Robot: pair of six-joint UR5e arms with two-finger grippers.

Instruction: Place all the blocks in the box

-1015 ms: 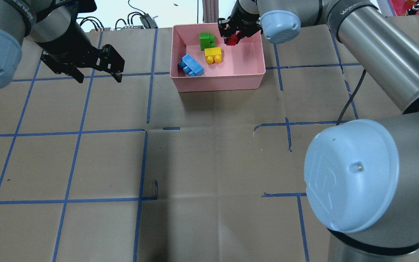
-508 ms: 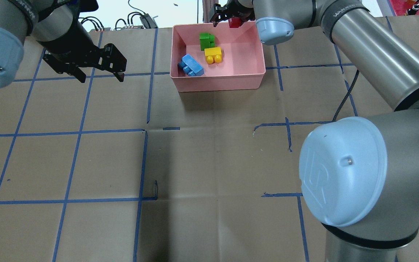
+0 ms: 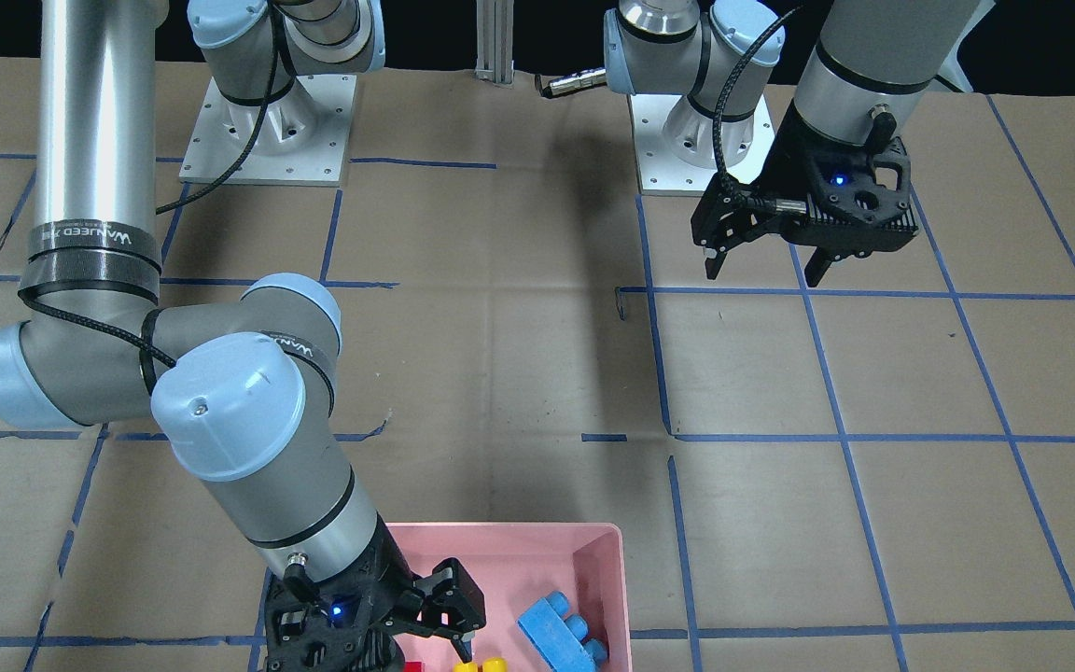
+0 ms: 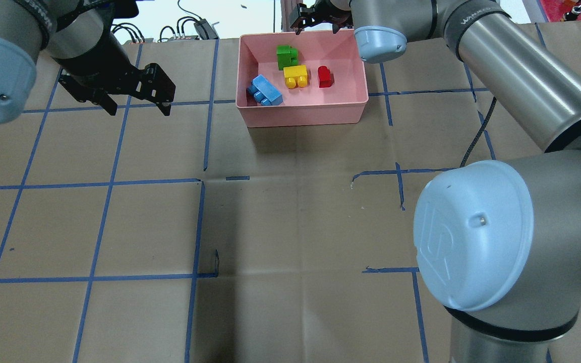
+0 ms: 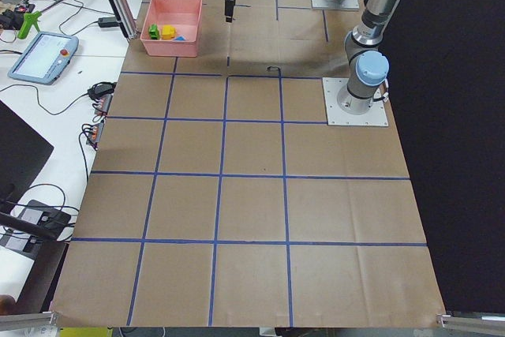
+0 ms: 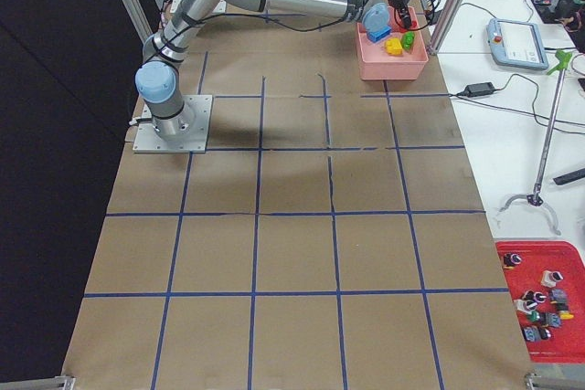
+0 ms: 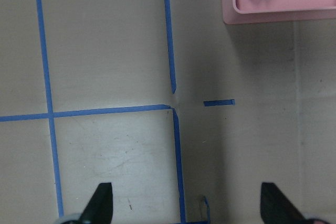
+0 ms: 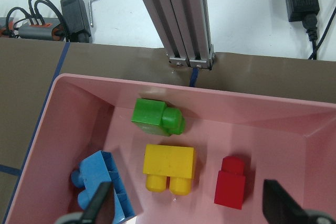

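Note:
The pink box [image 4: 303, 113] stands at the far middle of the table. All four blocks lie inside it: green [image 4: 286, 55] at the back, yellow [image 4: 295, 76] in the middle, light blue [image 4: 265, 91] at the left, red [image 4: 325, 76] at the right. The right wrist view shows green [image 8: 157, 118], yellow [image 8: 169, 166], red [image 8: 231, 182] and blue [image 8: 102, 182]. My right gripper [image 4: 316, 27] hangs open and empty above the box's far rim. My left gripper [image 4: 136, 108] is open and empty above the table, left of the box.
An aluminium post [image 8: 181, 19] stands just behind the box. Cables and power adapters [image 4: 197, 27] lie on the white bench beyond the table's far edge. Blue tape lines [image 4: 111, 184] grid the brown table cover.
My right gripper carried the red block back toward the box's far rim, then opened. The red block now lies in the box right of the yellow one. The left gripper barely moved.

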